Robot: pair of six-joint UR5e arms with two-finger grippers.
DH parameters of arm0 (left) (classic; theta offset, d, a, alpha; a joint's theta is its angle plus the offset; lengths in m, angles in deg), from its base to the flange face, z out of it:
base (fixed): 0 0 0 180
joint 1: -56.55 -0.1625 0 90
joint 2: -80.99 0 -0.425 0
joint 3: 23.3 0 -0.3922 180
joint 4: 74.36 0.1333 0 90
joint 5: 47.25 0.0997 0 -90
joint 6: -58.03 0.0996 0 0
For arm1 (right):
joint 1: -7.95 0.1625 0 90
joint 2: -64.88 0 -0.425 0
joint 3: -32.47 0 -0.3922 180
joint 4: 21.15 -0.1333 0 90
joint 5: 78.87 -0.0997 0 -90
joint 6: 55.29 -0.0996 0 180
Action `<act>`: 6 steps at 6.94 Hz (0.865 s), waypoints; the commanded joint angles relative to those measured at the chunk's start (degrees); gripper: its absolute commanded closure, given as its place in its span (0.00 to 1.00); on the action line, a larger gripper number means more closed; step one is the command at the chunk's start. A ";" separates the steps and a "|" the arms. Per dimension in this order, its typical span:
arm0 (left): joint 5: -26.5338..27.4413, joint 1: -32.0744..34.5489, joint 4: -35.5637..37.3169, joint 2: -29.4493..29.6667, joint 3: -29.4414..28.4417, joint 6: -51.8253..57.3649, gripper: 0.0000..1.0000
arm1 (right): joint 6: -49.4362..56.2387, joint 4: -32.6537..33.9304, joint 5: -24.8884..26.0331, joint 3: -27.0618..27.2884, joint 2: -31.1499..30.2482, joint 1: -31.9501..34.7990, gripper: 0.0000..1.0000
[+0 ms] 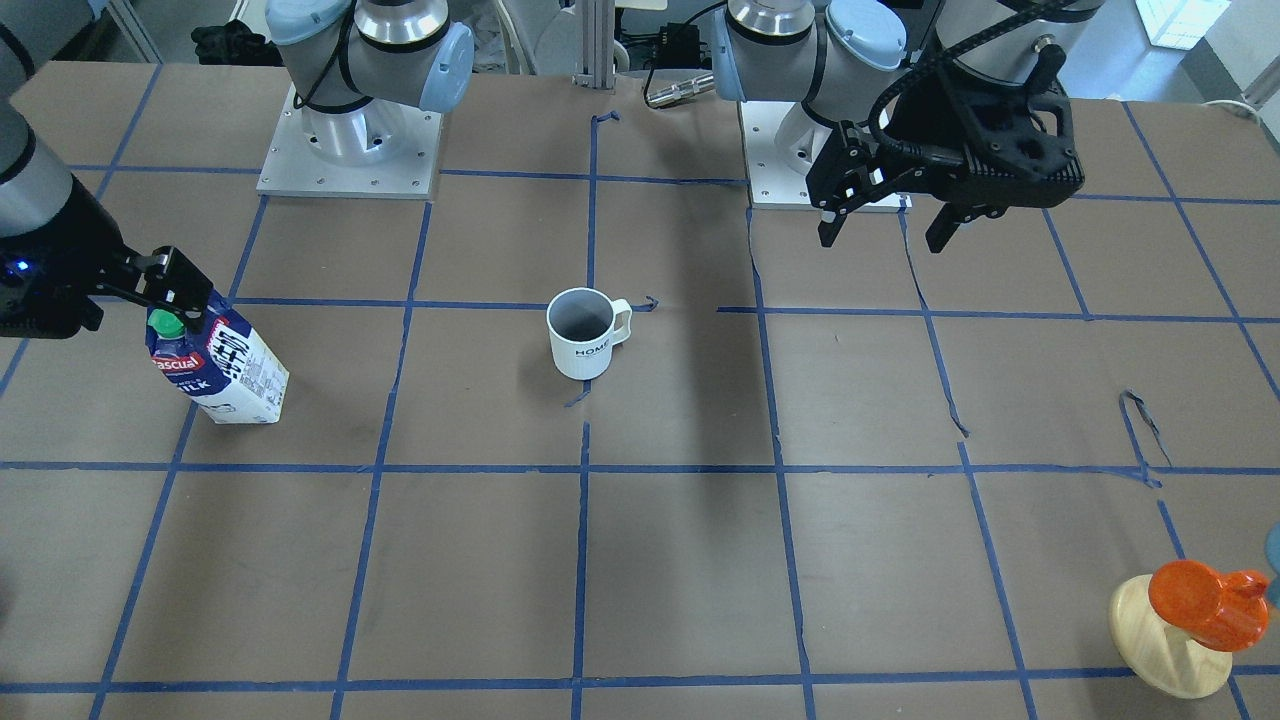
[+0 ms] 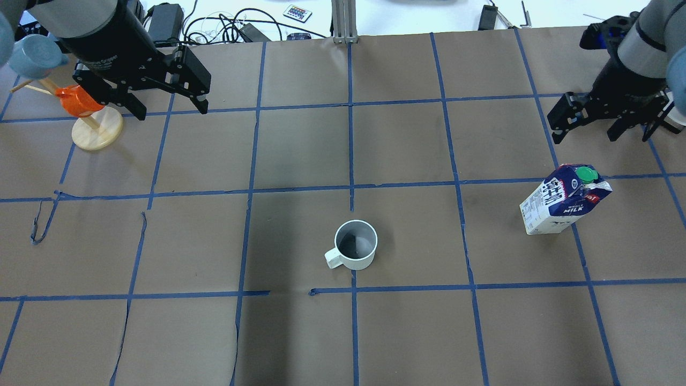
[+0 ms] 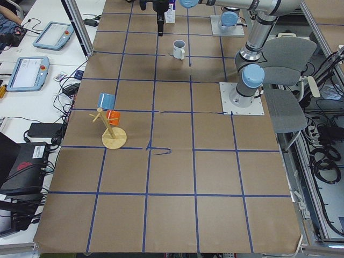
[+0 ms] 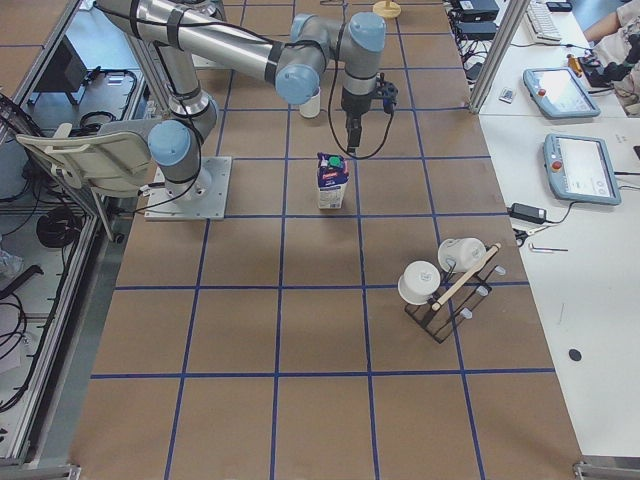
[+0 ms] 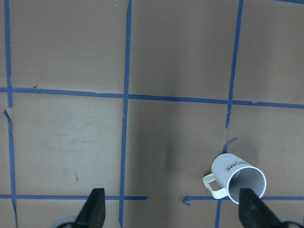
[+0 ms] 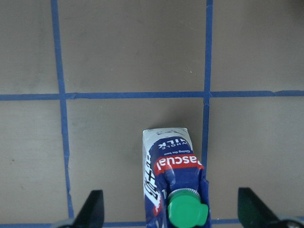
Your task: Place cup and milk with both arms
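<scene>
The white cup stands upright near the table's middle, also in the front view and the left wrist view. The blue and white milk carton with a green cap stands upright on the robot's right, also in the front view. My left gripper is open and empty, high above the table and far from the cup. My right gripper is open and hovers above the milk. In its wrist view the fingers stand either side of the carton's top, not touching it.
A round wooden stand carrying an orange cup and a blue cup stands at the far left, at the far right in the front view. A rack with white cups stands beyond the milk. The arm bases are bolted along the robot's edge.
</scene>
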 commanded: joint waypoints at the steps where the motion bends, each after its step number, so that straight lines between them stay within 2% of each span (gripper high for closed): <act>1: 0.34 -0.16 -1.07 -0.79 0.45 0.79 0.00 | 6.40 10.67 -0.34 10.02 1.02 -2.57 0.00; 4: 0.43 -0.33 -1.34 -1.14 0.71 0.52 0.00 | 9.84 9.74 -0.25 12.17 0.85 -2.92 0.00; 5: 0.43 -0.33 -1.43 -1.14 0.71 0.44 0.00 | 10.19 9.75 -0.24 12.18 0.76 -2.92 0.24; 6: 0.43 -0.33 -1.69 -1.14 0.71 0.35 0.00 | 10.45 9.40 -0.24 12.09 0.76 -2.92 0.58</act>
